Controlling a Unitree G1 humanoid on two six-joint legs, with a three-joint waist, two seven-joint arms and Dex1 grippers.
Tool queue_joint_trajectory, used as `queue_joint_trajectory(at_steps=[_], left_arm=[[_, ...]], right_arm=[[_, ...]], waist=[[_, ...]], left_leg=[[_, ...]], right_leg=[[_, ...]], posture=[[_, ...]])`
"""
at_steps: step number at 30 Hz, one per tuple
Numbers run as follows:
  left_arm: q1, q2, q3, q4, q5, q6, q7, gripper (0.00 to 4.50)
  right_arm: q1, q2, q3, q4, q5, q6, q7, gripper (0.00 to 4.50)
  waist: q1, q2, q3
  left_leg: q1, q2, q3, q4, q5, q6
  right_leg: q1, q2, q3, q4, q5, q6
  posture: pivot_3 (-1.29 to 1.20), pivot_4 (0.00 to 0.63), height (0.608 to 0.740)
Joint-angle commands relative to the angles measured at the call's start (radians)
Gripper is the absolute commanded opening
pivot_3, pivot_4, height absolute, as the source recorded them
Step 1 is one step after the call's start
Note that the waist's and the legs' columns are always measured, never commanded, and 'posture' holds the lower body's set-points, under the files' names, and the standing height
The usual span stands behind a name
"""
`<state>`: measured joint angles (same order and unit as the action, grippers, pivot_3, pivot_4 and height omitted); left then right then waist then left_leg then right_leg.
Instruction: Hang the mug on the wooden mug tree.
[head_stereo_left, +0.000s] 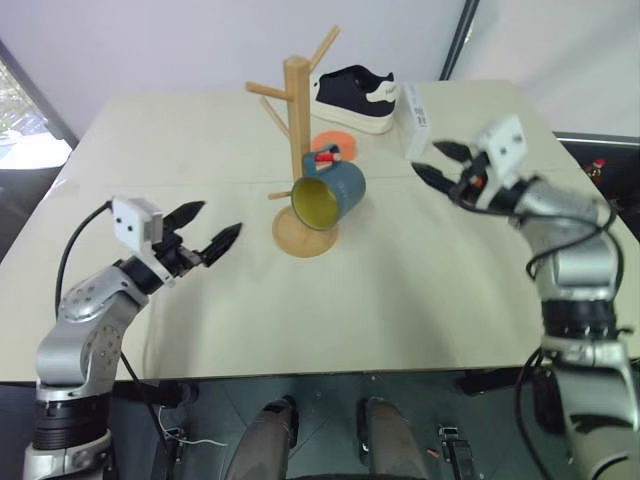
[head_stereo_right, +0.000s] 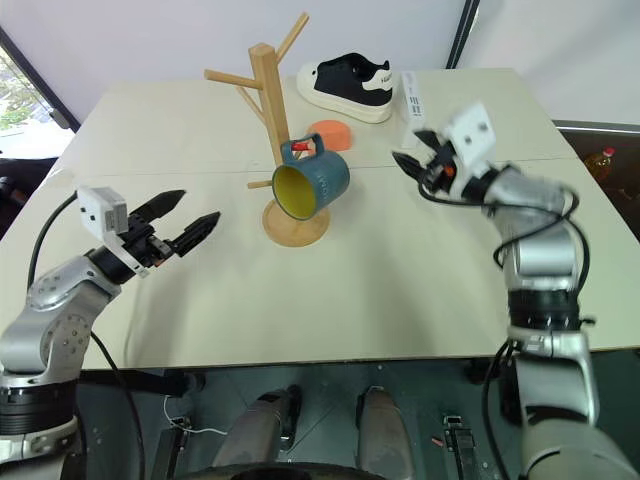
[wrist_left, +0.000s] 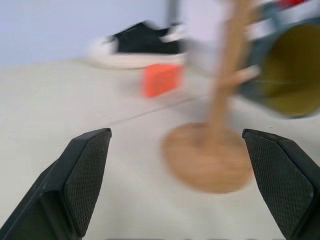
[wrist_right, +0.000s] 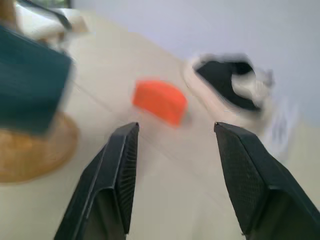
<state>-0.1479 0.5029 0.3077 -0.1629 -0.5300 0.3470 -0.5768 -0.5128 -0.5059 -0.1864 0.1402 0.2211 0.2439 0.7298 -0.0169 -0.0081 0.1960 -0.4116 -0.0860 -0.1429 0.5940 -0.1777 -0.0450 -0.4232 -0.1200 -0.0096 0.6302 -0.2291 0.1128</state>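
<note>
The teal mug (head_stereo_left: 334, 190) with a yellow inside hangs tilted against the wooden mug tree (head_stereo_left: 296, 100), its mouth turned toward me and its handle up by the post. Below it, the tree's round base (head_stereo_left: 305, 238) rests on the table. The peg that carries the mug is hidden behind it. My right gripper (head_stereo_left: 428, 158) is open to the right of the mug, apart from it, holding nothing. My left gripper (head_stereo_left: 218, 220) is open to the left of the base, also holding nothing. The left wrist view shows the post (wrist_left: 230, 65) and the mug (wrist_left: 290, 70).
Behind the tree lie a black-and-white shoe (head_stereo_left: 355, 95), an orange block (head_stereo_left: 335, 143) and a white box (head_stereo_left: 418, 115). A small red-and-white thing (head_stereo_left: 325, 153) shows by the mug's handle. The beige table (head_stereo_left: 420, 290) ends close in front of me.
</note>
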Motion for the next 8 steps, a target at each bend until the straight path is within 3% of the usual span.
queue_joint_trajectory(at_steps=[1, 8], left_arm=[[0.013, -0.02, 0.032, 0.074, 0.084, -0.101, 0.068, 4.5], [0.038, -0.034, 0.029, 0.136, 0.118, -0.146, 0.087, 4.5]], right_arm=[[0.051, 0.056, -0.03, -0.002, 0.033, -0.079, -0.049, 2.44], [0.133, 0.123, -0.004, 0.053, 0.029, -0.156, -0.07, 2.44]], waist=[[-0.002, 0.0, 0.0], [0.002, -0.001, 0.0]], left_leg=[[0.001, 0.001, 0.003, 0.0, 0.0, 0.0], [0.004, 0.011, 0.01, 0.004, 0.0, 0.0]], right_leg=[[0.0, 0.0, 0.002, 0.0, 0.0, -0.002], [0.003, 0.005, 0.005, -0.001, 0.003, -0.003]], posture=[[0.0, 0.15, 0.74], [0.0, 0.15, 0.74]])
